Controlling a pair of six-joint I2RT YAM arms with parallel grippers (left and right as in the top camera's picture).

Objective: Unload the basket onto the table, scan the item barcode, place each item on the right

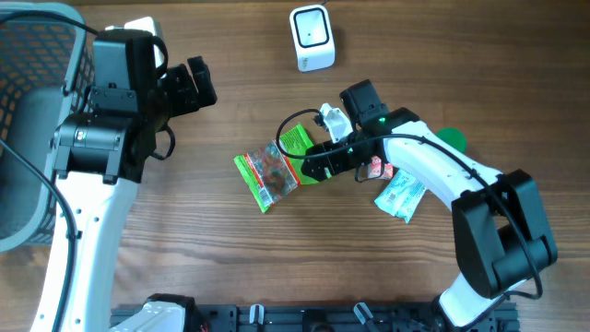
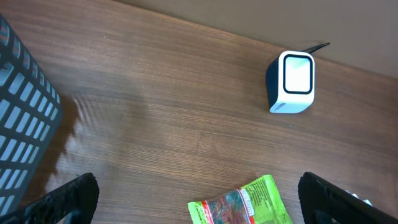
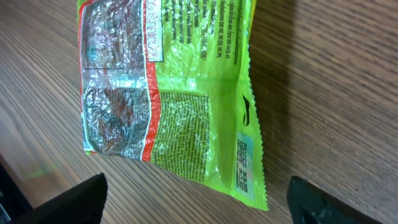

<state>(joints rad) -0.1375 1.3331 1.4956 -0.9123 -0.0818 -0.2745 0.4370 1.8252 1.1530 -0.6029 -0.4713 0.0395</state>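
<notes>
A green snack packet lies flat near the middle of the tabletop, and the right arm reaches in from the right edge so that its jaws sit over the packet's right end. The white scanner stands by the far edge, well apart from the packet. A blue-and-white pouch lies partly under that arm, and a grey basket sits at the left edge.

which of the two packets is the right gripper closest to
The green packet with the red-edged picture, left of centre. The right gripper hangs open over its end. The pale blue packet lies farther right, beside that arm's forearm.
</notes>
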